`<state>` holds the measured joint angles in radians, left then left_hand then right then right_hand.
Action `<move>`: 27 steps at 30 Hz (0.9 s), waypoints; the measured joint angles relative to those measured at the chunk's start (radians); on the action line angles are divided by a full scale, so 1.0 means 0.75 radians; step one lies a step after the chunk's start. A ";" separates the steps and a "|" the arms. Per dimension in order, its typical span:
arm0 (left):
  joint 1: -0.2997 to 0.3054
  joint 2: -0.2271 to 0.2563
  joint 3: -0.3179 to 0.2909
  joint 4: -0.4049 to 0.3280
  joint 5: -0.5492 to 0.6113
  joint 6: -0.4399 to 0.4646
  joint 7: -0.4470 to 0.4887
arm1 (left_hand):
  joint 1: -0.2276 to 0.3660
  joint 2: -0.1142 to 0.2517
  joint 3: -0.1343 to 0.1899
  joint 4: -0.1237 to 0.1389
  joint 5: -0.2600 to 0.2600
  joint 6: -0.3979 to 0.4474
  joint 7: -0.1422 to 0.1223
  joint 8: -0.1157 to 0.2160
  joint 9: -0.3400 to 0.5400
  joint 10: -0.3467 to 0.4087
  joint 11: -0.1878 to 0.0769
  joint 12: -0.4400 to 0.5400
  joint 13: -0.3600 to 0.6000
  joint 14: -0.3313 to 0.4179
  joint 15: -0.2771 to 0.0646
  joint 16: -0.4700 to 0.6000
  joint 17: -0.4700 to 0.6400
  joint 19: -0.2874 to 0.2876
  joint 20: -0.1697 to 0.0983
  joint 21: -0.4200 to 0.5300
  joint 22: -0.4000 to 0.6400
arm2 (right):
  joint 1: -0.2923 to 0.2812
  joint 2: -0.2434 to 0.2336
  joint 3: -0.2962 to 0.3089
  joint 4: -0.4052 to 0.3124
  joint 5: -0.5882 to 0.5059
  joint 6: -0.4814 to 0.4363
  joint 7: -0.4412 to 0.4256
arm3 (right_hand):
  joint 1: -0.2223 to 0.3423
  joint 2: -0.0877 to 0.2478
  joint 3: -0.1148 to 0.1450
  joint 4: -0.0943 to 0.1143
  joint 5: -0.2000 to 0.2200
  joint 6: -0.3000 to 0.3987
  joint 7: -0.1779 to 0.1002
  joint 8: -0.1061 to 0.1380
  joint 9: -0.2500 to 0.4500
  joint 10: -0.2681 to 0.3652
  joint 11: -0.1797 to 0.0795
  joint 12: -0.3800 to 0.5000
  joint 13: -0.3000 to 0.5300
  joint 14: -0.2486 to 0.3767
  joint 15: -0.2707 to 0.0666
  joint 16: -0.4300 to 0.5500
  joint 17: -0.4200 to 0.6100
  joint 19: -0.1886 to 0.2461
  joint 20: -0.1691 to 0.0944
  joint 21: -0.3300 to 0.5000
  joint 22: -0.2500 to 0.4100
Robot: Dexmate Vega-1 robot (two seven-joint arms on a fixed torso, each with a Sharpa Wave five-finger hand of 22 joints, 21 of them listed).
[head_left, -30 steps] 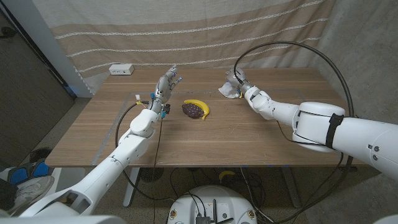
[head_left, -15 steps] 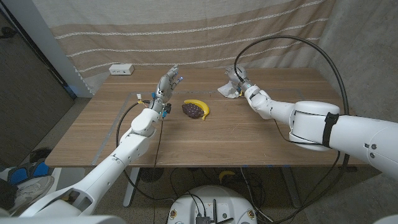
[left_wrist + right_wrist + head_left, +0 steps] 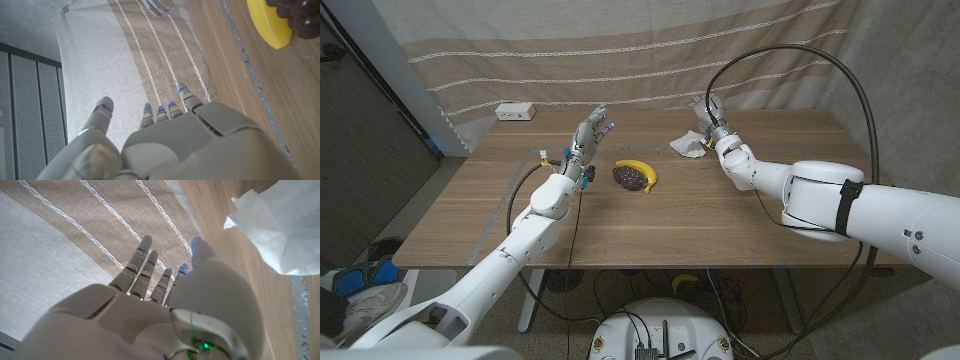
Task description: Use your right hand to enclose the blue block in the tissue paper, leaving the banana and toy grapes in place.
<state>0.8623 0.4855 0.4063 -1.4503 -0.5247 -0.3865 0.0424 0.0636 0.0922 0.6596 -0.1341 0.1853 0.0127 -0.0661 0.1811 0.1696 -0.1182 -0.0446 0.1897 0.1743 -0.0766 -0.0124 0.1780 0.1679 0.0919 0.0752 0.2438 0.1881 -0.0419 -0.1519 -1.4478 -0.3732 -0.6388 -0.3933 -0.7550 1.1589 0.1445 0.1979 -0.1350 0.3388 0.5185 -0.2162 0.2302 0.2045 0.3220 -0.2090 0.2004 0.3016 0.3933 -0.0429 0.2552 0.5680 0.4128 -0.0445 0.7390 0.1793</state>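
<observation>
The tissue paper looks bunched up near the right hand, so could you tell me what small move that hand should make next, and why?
Probably keep drawing the right hand up and away from the tissue paper. The hand is open, raised beside the crumpled tissue and holding nothing; no blue block is visible, so it may already be inside. The banana and toy grapes lie well clear.

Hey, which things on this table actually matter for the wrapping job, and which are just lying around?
Part of the job:
- tissue paper, crumpled near the table's far edge; no blue block visible, perhaps already inside
- right hand, open, raised beside the tissue
- banana and toy grapes, to stay put

Just lying about:
- white box at the far left corner
- left hand, open, raised
</observation>
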 measured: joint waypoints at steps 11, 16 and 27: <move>0.000 0.008 0.000 -0.009 0.000 -0.002 -0.010 | 0.000 0.000 0.000 0.000 0.000 0.000 0.000 0.000 0.000 0.000 0.000 0.000 0.000 0.000 0.000 0.000 0.000 0.002 0.002 0.000 0.000 | -0.084 -0.134 0.164 -0.194 0.110 -0.075 -0.060 | -0.305 0.024 -0.030 0.153 -0.170 0.023 0.092 0.010 0.000 0.069 0.060 0.000 -0.012 0.019 0.000 0.017 0.012 0.019 0.000 0.006 -0.004; 0.000 0.012 0.000 -0.014 0.000 -0.002 -0.022 | 0.000 0.000 0.000 0.000 0.000 0.000 0.000 0.000 0.000 0.000 0.000 0.000 0.000 0.000 0.000 0.000 0.000 0.002 0.002 0.000 0.000 | -0.195 -0.258 0.345 -0.486 0.160 -0.044 -0.056 | -0.460 0.025 -0.056 0.226 -0.199 0.007 0.131 -0.010 0.000 0.087 0.113 0.007 -0.019 0.019 0.000 0.025 0.019 0.003 0.025 -0.011 -0.003; 0.003 0.022 0.001 -0.028 -0.002 -0.002 -0.032 | 0.000 0.000 0.000 0.000 0.000 0.000 0.000 0.000 0.000 0.000 0.000 0.000 0.000 0.000 0.000 0.000 0.000 0.002 0.002 -0.005 0.000 | -0.373 -0.394 0.621 -0.949 0.329 0.121 0.081 | -0.717 0.072 -0.048 0.375 -0.200 -0.068 0.162 -0.047 -0.006 0.030 0.189 -0.006 -0.039 -0.075 0.002 -0.006 0.001 -0.087 0.033 -0.072 -0.003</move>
<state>0.8649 0.5017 0.4070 -1.4711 -0.5266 -0.3877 0.0187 0.0636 0.0922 0.6596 -0.1341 0.1853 0.0127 -0.0661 0.1811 0.1696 -0.1182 -0.0446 0.1897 0.1743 -0.0767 -0.0125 0.1781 0.1679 0.0934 0.0767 0.2401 0.1881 -0.3218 -0.4472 -0.9821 -1.0848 -0.3923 -0.3027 -0.6939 0.6209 0.1983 0.1616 0.1462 0.1885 0.4673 -0.0948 0.1953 0.1997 0.3445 -0.0674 0.1958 0.2723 0.3370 -0.0415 0.2510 0.5687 0.3475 -0.0195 0.6853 0.1768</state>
